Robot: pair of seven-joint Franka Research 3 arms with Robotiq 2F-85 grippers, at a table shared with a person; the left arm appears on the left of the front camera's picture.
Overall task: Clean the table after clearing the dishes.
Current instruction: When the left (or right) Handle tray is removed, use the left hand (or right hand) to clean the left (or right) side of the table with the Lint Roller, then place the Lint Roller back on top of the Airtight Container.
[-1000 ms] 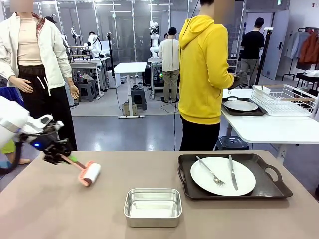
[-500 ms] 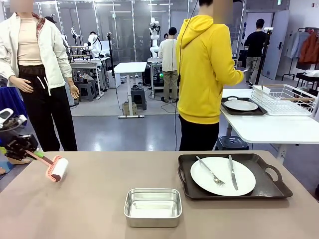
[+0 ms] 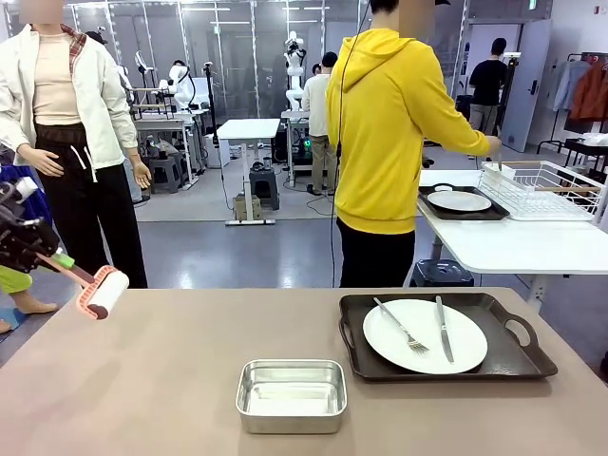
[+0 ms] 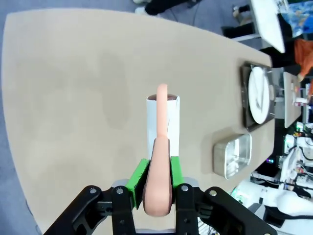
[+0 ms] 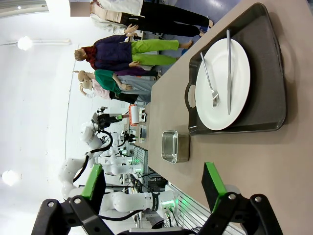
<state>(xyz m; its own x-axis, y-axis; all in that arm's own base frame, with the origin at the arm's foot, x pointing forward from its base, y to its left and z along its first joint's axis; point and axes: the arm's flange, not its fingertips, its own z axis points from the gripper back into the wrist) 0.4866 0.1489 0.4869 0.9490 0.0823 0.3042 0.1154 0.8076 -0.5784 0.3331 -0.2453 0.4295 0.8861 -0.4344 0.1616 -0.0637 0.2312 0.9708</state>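
My left gripper (image 3: 47, 255) hangs over the left edge of the taupe table (image 3: 171, 380), shut on the pink handle of a lint roller (image 3: 103, 292). The roller's white roll is lifted off the tabletop. From the left wrist the green pads clamp the handle of the lint roller (image 4: 163, 122) in my left gripper (image 4: 156, 182). One of the dishes, a white plate (image 3: 425, 335) with fork and knife, lies on a dark tray (image 3: 518, 353) at the table's right. My right gripper (image 5: 154, 188) stands open above the table near that tray (image 5: 271, 73).
A steel pan (image 3: 291, 394) sits at the front middle of the table. A person in a yellow hoodie (image 3: 389, 142) stands behind it at a white table (image 3: 513, 247), which holds a second tray with a plate (image 3: 463, 201) and a wire rack (image 3: 543, 188).
My left gripper has carried the roller left and upward, from the table's left part out to its left edge. The person has turned and reached toward the wire rack.
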